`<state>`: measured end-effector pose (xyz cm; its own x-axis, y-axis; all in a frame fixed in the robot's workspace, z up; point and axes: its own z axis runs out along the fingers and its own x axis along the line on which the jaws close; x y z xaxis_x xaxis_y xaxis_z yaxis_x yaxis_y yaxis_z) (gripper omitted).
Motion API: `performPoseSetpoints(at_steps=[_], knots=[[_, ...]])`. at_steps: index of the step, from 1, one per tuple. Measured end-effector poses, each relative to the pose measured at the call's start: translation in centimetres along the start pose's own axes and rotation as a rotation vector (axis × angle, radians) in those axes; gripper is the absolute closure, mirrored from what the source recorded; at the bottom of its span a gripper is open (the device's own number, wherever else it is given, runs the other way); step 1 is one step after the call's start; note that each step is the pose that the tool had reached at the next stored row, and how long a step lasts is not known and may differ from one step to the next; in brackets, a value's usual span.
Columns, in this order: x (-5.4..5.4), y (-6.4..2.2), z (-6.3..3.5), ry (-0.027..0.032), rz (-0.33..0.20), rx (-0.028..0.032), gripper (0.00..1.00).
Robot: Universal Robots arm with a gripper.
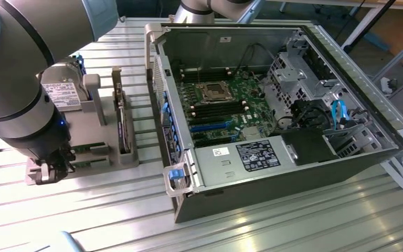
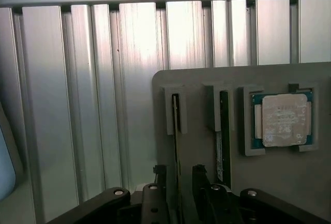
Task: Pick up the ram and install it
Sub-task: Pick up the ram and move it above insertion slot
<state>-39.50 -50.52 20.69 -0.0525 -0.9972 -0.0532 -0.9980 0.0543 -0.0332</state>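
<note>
- Ram (image 2: 176,131) stands on edge in a narrow slot of a grey holder (image 2: 207,81), which lies on the ribbed metal bench (image 2: 103,79).
- Gripper (image 2: 179,176) is spread, one finger on each side of the ram's near end; whether either finger touches it, I cannot tell.
- Next slot over holds a darker card (image 2: 223,131); past that sits a square silver processor (image 2: 282,120).
- On the exterior view's right, an open computer case (image 1: 257,173) lies on its side.
</note>
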Motion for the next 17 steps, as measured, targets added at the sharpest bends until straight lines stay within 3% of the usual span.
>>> performPoseSetpoints(at_steps=[1, 2, 4, 10, 17], knots=[[0.0, 0.0, 0.0, 0.0001, 0.0, -0.0001, 0.73], [0.0, 0.0, 0.0, 0.0, 0.0, 0.0, 0.73], [0.0, 0.0, 0.0, -0.0001, 0.0, 0.0, 0.87], [0.0, 0.0, -0.01, -0.0002, 0.0, 0.0, 0.87], [-0.1, -0.05, -1.41, -0.0003, 0.0, 0.0, 0.87]])
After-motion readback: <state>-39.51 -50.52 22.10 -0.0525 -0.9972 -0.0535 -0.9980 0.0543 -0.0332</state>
